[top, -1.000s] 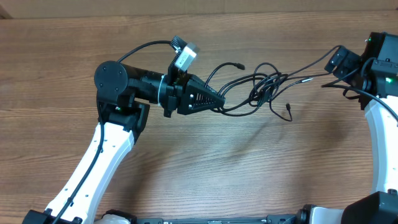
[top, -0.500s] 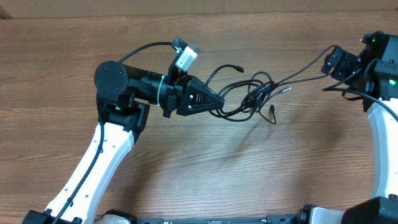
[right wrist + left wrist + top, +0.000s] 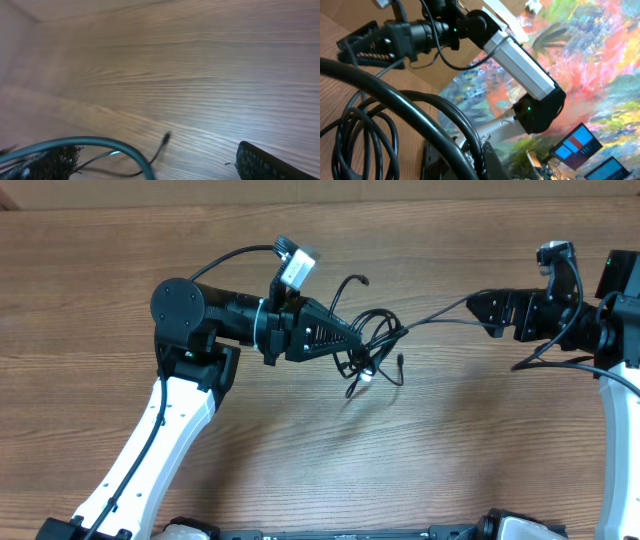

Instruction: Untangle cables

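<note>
Left claw pinching shut on cables mid-frame, we are seeing right claw gaping, strand perhaps touching it

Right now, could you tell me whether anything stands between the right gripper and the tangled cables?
Nothing visible does. Only table surface lies between the right gripper and the cables, and one strand runs across to it. The left gripper grips the tangle from the other side.
</note>
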Robot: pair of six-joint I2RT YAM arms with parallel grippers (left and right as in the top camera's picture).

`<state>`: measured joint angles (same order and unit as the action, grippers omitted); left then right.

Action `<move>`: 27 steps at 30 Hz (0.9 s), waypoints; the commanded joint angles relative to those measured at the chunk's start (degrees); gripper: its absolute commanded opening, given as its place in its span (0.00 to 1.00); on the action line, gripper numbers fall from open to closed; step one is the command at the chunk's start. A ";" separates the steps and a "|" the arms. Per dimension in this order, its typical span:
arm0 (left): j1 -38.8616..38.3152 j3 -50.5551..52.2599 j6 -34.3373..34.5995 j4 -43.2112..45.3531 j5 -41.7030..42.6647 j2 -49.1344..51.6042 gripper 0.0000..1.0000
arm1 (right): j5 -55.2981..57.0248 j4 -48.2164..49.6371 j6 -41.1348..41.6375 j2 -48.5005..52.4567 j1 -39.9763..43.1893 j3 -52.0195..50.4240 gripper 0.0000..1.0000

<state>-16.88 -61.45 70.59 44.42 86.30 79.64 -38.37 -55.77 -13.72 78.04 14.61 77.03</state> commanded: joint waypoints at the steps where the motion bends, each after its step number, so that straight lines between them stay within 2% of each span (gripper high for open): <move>1: -0.20 -0.63 0.13 0.35 -2.40 -1.20 0.04 | -7.52 0.00 -3.69 -1.33 0.24 0.74 1.00; 5: -1.88 -0.59 0.11 0.31 -2.16 -1.20 0.04 | -10.93 2.97 -2.49 -1.33 0.26 0.74 1.00; 9: -2.38 -0.57 0.11 -0.11 -0.74 -1.20 0.04 | -10.82 8.55 2.27 -1.33 0.26 0.74 1.00; 17: -2.43 -0.57 -1.46 -0.72 2.86 -1.20 0.04 | 1.38 17.22 18.23 -1.31 0.26 0.74 1.00; 23: -2.40 -0.57 -5.22 -0.98 3.56 -1.18 0.04 | -2.36 15.80 23.82 -1.31 0.26 0.74 1.00; 27: -1.73 -0.57 -6.60 -0.98 3.52 -1.16 0.04 | -10.56 14.01 24.22 -1.31 0.26 0.74 1.00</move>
<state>-19.11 -61.45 67.13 43.20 89.06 79.64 -42.37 -41.30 7.90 78.00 14.63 77.03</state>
